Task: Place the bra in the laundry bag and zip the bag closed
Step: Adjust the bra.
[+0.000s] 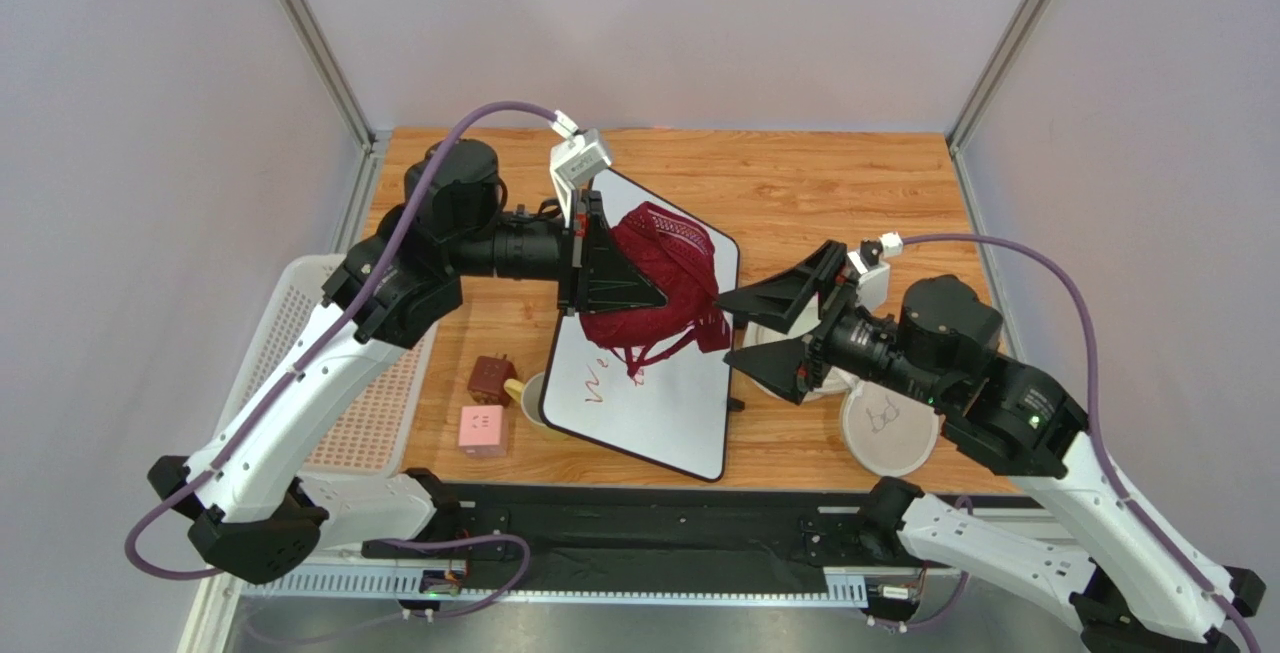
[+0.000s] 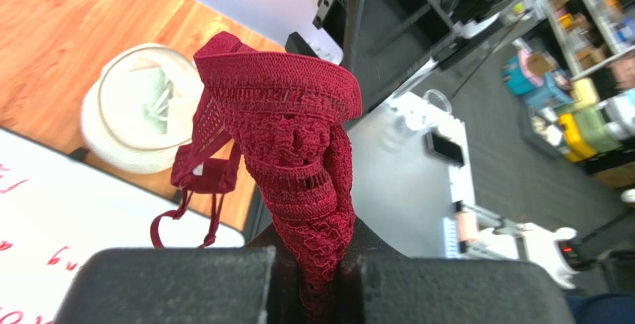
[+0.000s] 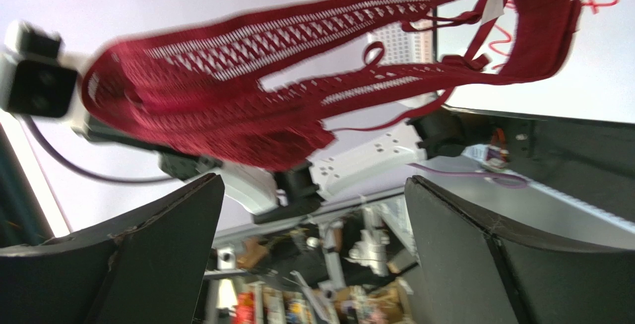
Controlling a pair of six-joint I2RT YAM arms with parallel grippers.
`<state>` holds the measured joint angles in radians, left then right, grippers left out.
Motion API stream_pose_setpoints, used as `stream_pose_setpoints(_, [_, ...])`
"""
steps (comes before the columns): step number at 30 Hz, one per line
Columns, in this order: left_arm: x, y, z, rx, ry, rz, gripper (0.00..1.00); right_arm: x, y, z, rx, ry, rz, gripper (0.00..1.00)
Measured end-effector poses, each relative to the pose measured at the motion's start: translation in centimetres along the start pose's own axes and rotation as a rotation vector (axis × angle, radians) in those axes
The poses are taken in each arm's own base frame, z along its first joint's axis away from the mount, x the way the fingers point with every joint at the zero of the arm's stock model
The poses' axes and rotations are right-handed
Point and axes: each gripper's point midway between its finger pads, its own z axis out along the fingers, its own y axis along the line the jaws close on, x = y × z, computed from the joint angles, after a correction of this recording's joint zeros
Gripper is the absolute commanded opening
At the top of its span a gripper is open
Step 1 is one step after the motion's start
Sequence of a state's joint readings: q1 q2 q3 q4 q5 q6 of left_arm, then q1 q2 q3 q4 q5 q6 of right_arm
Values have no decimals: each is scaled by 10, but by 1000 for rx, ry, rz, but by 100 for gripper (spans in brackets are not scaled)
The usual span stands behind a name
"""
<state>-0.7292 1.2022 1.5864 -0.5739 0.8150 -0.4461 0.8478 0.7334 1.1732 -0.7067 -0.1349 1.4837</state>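
Pinching bra — left claw clamped tight; right claw gaping beside it.

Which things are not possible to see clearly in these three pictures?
Laundry bag: top view, mostly behind the right gripper.
Bra: right wrist view, motion-blurred; cups indistinct.
Red writing on the whiteboard: top view, too small, partly under the bra.

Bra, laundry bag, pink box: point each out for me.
bra [image 1: 684, 271], top view, on the bunched lace middle.
laundry bag [image 2: 112, 151], left wrist view, on the mesh side wall.
pink box [image 1: 483, 428], top view, on its top face.
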Motion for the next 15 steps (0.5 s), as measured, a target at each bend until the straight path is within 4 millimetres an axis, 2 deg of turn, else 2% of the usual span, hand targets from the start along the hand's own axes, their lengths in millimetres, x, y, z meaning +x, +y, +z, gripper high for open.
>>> stream_pose_setpoints(4, [16, 8, 2, -35, 15, 47, 0, -5, 5, 16, -5, -15, 162, 100])
stream_pose_setpoints(8, [27, 8, -1, -37, 13, 89, 0, -13, 5, 27, -39, -46, 280, 100])
stream_pose_setpoints(15, [25, -7, -13, -3, -44, 163, 0, -28, -1, 37, -83, -106, 423, 100])
